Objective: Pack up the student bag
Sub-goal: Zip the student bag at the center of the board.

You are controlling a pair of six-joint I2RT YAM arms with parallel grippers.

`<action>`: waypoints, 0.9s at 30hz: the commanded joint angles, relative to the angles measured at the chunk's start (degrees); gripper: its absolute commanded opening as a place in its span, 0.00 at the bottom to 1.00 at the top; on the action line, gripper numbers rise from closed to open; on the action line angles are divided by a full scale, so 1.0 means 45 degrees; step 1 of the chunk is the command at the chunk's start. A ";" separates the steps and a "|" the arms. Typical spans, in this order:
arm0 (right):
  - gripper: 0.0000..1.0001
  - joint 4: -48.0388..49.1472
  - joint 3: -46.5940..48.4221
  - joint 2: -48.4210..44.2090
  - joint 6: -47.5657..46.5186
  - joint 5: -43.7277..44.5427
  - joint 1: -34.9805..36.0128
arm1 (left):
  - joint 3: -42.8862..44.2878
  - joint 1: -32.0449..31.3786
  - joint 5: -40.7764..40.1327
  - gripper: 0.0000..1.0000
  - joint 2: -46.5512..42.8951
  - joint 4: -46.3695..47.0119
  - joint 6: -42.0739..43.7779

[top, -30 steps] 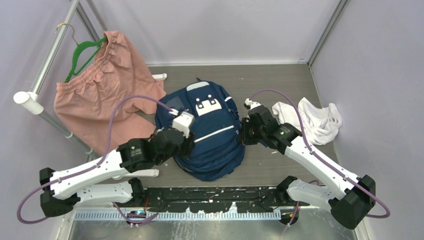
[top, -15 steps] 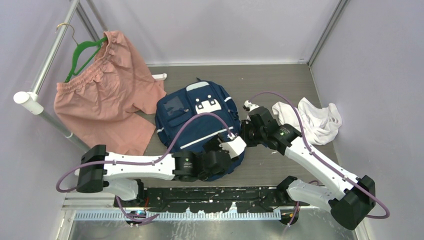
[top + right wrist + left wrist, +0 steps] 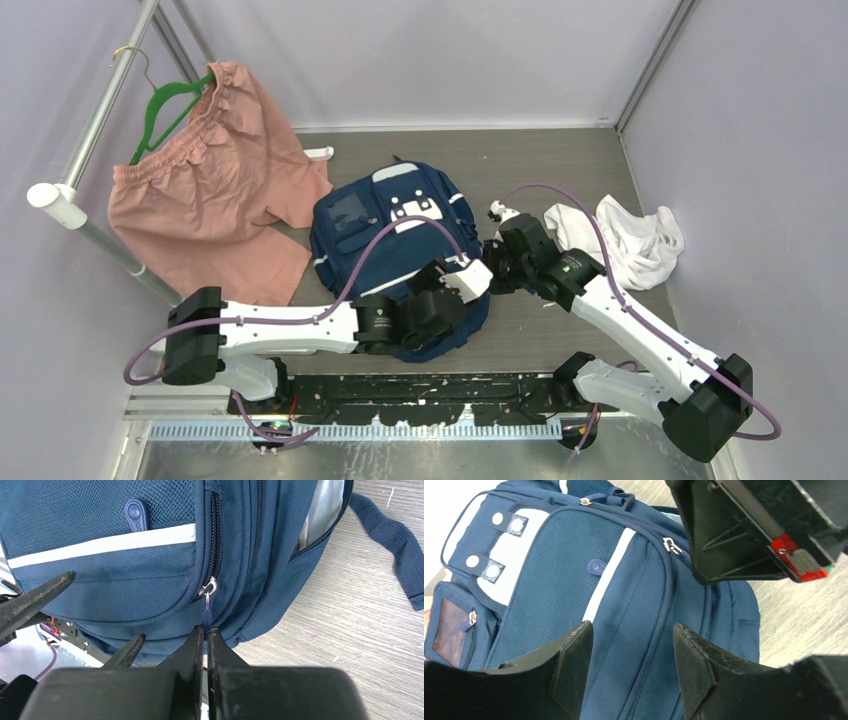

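One student bag, right pincer pinching zipper pull

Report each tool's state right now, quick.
Left tool: open, holding nothing, aimed at the student bag.
Right tool: closed on the bag's zipper pull.

Was closed in by pale lilac walls at left, far and right. Was floored with a grey wood-grain table. Was furnished with a silver rack at the left, a metal post in the far right corner. Was edged on the near side with a black rail and a steel strip. Was lit evenly, with soft shadows.
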 commanded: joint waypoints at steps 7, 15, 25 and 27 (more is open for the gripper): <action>0.01 -0.0109 0.0461 -0.0439 0.0152 -0.0384 0.0002 | 0.0635 0.0183 0.0967 0.64 0.0066 -0.0074 -0.0618; 0.01 -0.0209 0.0497 -0.0546 0.0167 -0.0290 0.0010 | 0.1394 0.0494 0.0009 0.54 0.1010 -0.0761 -0.0609; 0.01 0.0006 0.0318 -0.0585 0.0208 -0.0137 -0.0003 | 0.0588 0.1760 0.2381 0.00 -0.0332 -0.1044 -0.1188; 0.01 0.0099 0.0333 -0.0516 0.0193 -0.0202 -0.0018 | 0.0323 0.1821 0.2726 0.00 -0.0629 -0.0896 -0.1175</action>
